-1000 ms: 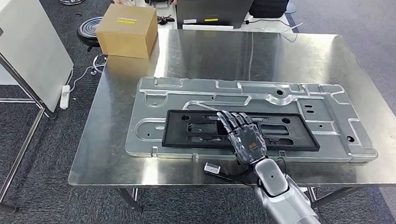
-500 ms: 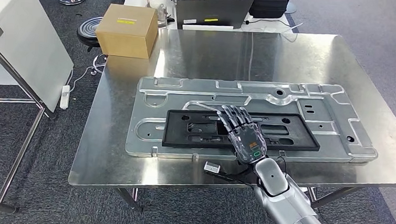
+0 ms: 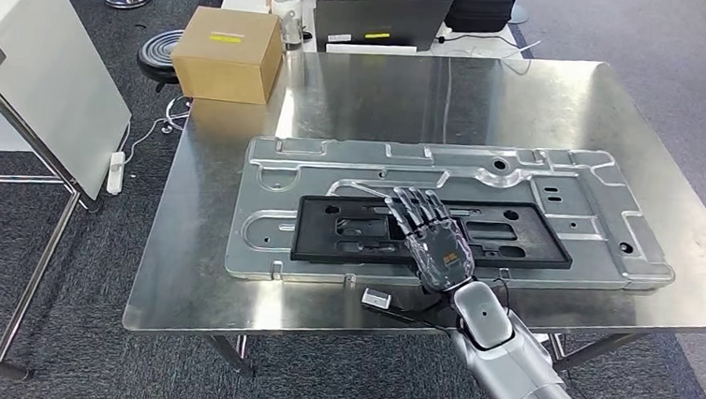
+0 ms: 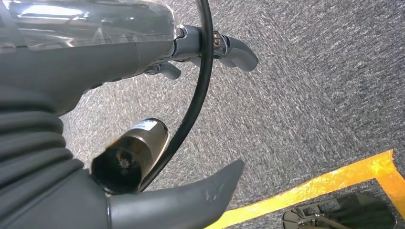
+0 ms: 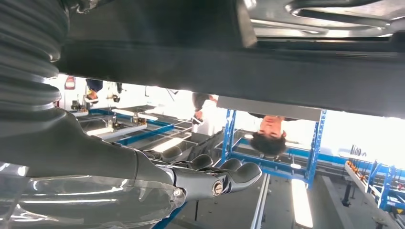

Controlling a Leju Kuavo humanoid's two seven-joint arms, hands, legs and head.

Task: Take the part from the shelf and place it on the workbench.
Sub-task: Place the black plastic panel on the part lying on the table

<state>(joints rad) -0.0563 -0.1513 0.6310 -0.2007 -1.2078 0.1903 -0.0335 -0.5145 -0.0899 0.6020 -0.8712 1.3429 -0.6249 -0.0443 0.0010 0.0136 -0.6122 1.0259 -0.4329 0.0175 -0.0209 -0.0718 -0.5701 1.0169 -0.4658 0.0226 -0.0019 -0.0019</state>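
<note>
The black flat part (image 3: 515, 239) lies along a large silver stamped plate (image 3: 333, 161) on the steel workbench (image 3: 413, 91). My right hand (image 3: 431, 238) is stretched over the middle of the part with its fingers straight and apart, holding nothing. In the right wrist view a bright gap separates the right hand (image 5: 143, 176) from the black part (image 5: 191, 52). My left hand (image 4: 95, 52) hangs over grey carpet with thumb and fingers apart and nothing in it.
A cardboard box (image 3: 226, 54) sits at the workbench's far left corner. A laptop (image 3: 381, 18) and a person's hands with a white cup (image 3: 288, 7) are behind it. A small white piece attached to my right arm is by the near edge. A white table (image 3: 39, 65) stands left.
My right hand has edged slightly farther over the black part. At the back, the person's hands moved and set a white cup near the box.
</note>
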